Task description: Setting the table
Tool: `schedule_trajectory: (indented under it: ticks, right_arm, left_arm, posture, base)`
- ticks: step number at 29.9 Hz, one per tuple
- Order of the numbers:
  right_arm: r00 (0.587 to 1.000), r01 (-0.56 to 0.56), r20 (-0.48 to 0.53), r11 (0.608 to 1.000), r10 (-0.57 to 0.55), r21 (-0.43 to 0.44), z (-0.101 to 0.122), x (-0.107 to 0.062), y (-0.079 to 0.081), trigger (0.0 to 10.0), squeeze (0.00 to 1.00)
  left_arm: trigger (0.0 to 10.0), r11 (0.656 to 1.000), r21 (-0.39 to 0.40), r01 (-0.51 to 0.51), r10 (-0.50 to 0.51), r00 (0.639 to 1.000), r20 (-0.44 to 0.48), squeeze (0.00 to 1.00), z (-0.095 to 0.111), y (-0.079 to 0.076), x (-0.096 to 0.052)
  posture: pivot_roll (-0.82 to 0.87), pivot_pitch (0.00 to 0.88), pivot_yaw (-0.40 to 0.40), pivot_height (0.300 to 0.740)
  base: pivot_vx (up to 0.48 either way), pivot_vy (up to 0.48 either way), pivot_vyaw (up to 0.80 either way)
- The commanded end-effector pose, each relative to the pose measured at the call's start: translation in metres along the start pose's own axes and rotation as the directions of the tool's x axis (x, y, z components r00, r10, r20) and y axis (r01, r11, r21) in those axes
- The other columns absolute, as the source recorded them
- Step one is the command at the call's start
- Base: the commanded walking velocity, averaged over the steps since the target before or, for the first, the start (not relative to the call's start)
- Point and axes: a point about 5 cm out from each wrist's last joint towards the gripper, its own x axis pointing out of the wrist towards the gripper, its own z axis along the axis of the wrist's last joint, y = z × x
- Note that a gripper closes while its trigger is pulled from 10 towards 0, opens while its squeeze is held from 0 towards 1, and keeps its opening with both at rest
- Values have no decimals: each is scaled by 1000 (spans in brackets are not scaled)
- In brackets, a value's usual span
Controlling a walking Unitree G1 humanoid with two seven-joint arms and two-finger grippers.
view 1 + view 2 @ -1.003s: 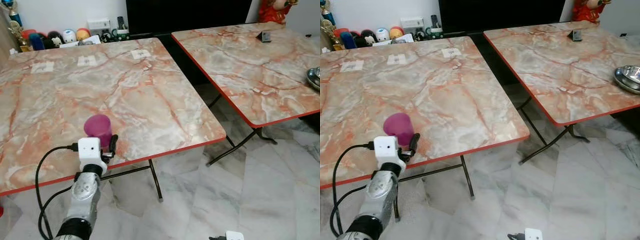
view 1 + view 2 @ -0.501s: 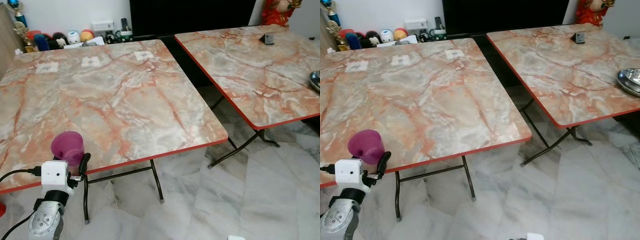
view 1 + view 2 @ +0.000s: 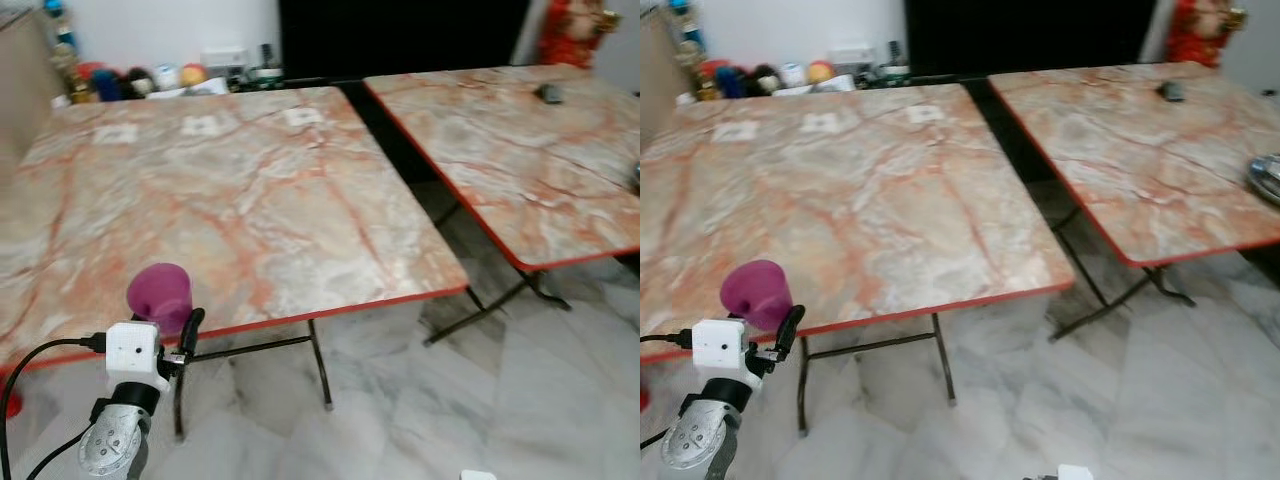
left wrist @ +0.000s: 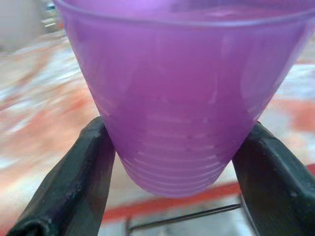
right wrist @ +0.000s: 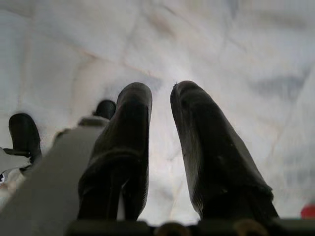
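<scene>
A purple plastic cup (image 3: 160,293) is held upright in my left gripper (image 3: 162,312), which is shut on it. In the left wrist view the two black fingers (image 4: 74,182) press on both sides of the cup (image 4: 182,88). The cup hangs at the front edge of the nearer marble-patterned table (image 3: 250,190), towards its left corner, just above the red rim. My right gripper (image 5: 161,91) hangs low over the pale floor, its fingers close together with nothing between them.
A second marble-patterned table (image 3: 520,150) stands to the right across a narrow gap, with a metal bowl (image 3: 1268,175) at its right edge and a small dark object (image 3: 1170,90) at the back. Toys (image 3: 130,78) line the back wall. Folding table legs (image 3: 318,365) stand on the tiled floor.
The whole view has shifted and blurred, so the camera has moved. My left gripper, still shut on the cup, went from over the table's front to its front left edge.
</scene>
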Motion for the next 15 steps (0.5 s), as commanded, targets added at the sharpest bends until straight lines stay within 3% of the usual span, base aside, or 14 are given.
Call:
schedule_trajectory:
  ticks: [1, 9, 15]
  right_arm:
    - [1000, -6, -12, 1000, 6, -9, -4, -1, 1, 10000, 0]
    - [1000, -15, -18, 1000, 15, -3, -3, 0, 4, 10000, 0]
    - [1000, -15, -12, 1000, 15, 13, 0, 0, 5, 10000, 0]
  left_arm:
    - [10000, 1000, 13, -4, 4, 1000, -12, 0, 0, 0, -3]
    - [10000, 999, 24, -24, 24, 999, -27, 0, 2, 2, -4]
    - [10000, 1000, 20, -19, 19, 999, -34, 0, 2, 1, -4]
  posture:
    - [50, 82, -28, 740]
    - [57, 94, -28, 740]
    - [55, 103, -27, 740]
  base:
    - [0, 0, 800]
    - [0, -65, 757]
    - [0, -369, 0]
